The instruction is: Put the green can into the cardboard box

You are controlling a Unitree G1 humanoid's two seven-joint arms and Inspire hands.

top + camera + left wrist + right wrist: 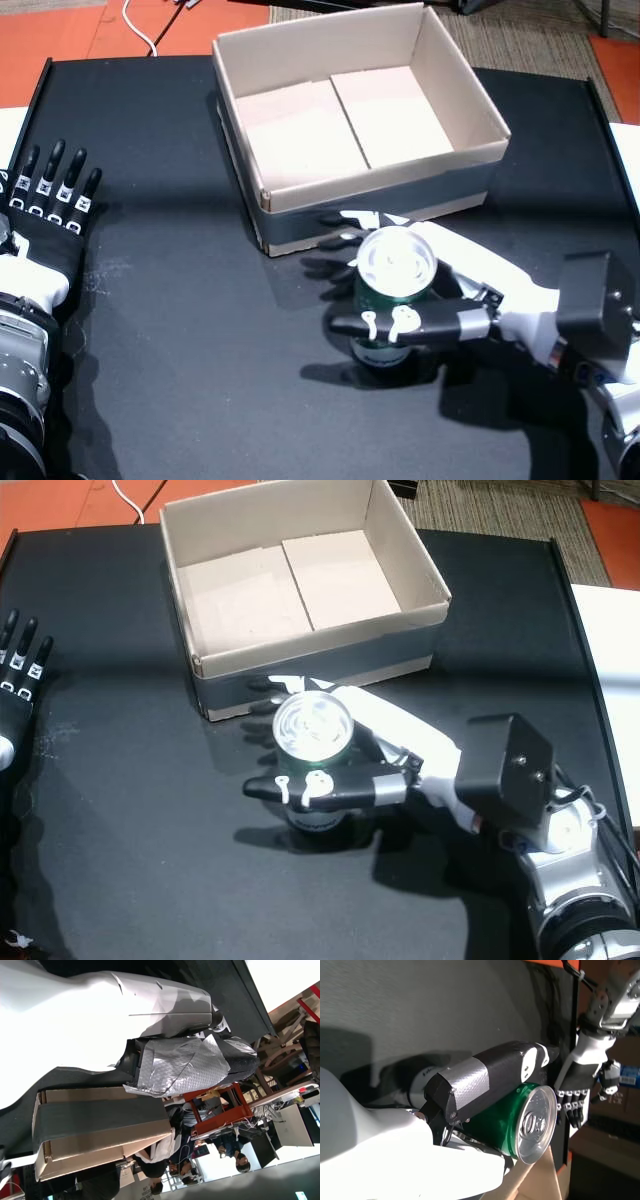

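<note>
one robot hand closing on green can

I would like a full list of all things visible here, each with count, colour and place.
green can: one, green with silver top, upright on the table just before the box
cardboard box: one, brown with a dark band, open and empty, at the table's far middle
table: one, black
cable: one, white, on the orange floor behind
right hand: one, black and white, closing around the can
left hand: one, black, held above the table, fingers spread
</note>
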